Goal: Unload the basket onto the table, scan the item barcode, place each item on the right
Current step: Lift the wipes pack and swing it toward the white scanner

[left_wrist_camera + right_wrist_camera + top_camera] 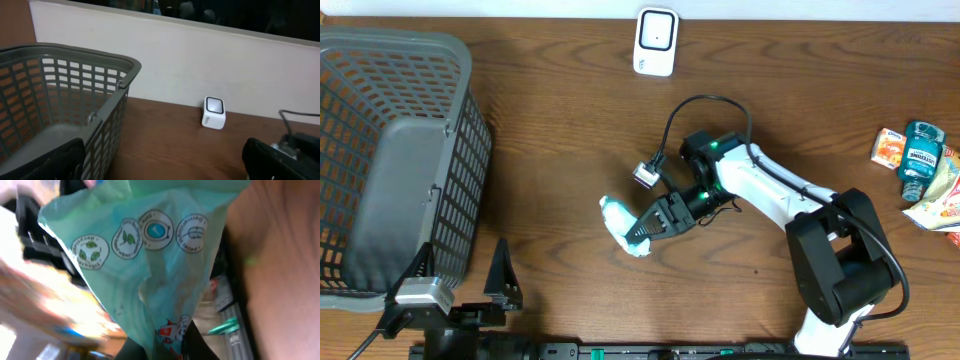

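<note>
Here the right end effector (645,228) is pinched narrow on one end of a teal-and-white pouch (618,218), so most of the pouch sticks out past its fingertips over the middle of the tabletop (560,120). The pouch is held clear of the wood. In the right wrist view the pouch (150,265) fills about half the picture, its crinkled face showing a row of round leaf emblems. The white scanner (656,42) stands well apart from this end effector, beyond it at the far edge.

The left end effector (460,278) is spread wide and holds nothing, near the front edge and well to the left of the right one. The grey basket (380,60) sits just beside it, ahead and to its left; its own camera shows the basket (75,75) close by and the scanner (214,112) further ahead. An orange packet (890,148), a teal bottle (923,148) and a snack bag (940,195) lie far to the right of the right end effector, at the right edge.
</note>
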Robot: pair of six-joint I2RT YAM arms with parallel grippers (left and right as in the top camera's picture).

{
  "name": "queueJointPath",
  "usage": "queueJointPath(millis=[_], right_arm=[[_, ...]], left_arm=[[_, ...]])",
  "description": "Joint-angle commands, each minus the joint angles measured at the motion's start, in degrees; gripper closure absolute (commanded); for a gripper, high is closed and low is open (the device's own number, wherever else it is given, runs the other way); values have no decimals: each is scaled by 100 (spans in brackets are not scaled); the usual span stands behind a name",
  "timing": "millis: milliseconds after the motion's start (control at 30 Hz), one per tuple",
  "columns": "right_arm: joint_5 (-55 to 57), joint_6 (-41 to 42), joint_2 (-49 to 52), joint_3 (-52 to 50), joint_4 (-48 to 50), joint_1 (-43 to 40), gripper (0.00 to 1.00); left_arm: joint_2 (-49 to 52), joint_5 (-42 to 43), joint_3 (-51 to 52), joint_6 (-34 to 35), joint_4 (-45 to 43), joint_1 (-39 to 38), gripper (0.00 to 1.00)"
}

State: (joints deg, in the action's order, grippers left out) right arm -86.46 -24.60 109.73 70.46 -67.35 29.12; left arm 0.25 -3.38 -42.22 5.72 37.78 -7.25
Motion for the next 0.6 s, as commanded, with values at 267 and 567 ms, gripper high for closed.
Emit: queueJointPath(millis=[267, 567], right_arm=[[-304, 3849, 7, 101, -356, -181, 99], [-306, 3222, 7, 101, -422, -181, 99]], left_arm=[[-11, -31, 0, -92, -4, -24, 2], [-11, -31, 0, -92, -4, -24, 2]])
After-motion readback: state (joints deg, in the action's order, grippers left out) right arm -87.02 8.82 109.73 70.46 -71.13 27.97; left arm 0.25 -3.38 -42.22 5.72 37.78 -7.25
